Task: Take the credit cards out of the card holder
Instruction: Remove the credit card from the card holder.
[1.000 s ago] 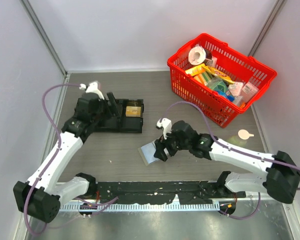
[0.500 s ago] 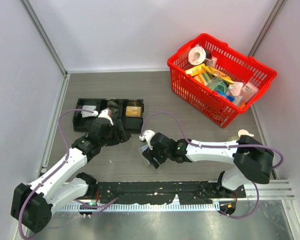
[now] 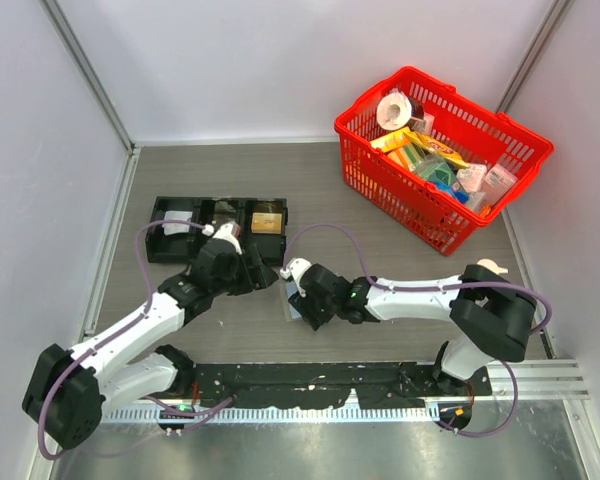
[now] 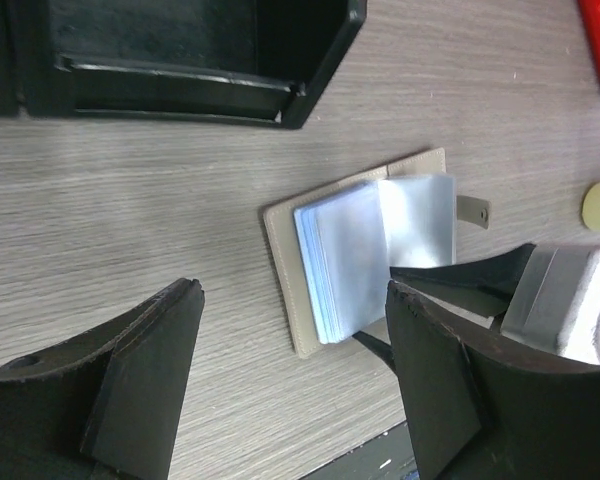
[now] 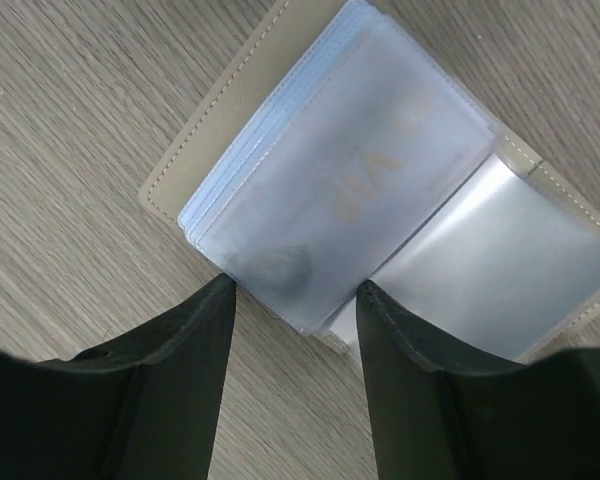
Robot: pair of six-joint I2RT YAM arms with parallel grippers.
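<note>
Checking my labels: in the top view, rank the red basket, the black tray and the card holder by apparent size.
1. red basket
2. black tray
3. card holder, only partly visible

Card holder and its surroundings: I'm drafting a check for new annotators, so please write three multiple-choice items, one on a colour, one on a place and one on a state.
1. The basket is: A red; B blue; C green.
2. The card holder lies: A in the basket; B on the table, by the left gripper and right gripper; C on a shelf.
3. The card holder is: A folded shut; B open, clear pockets showing; C standing on edge.

Answers:
1 A: its mesh walls are red in the top view.
2 B: both wrist views look down on it lying flat on the wood-grain surface.
3 B: the right wrist view shows the clear pockets spread over the cover.
</note>
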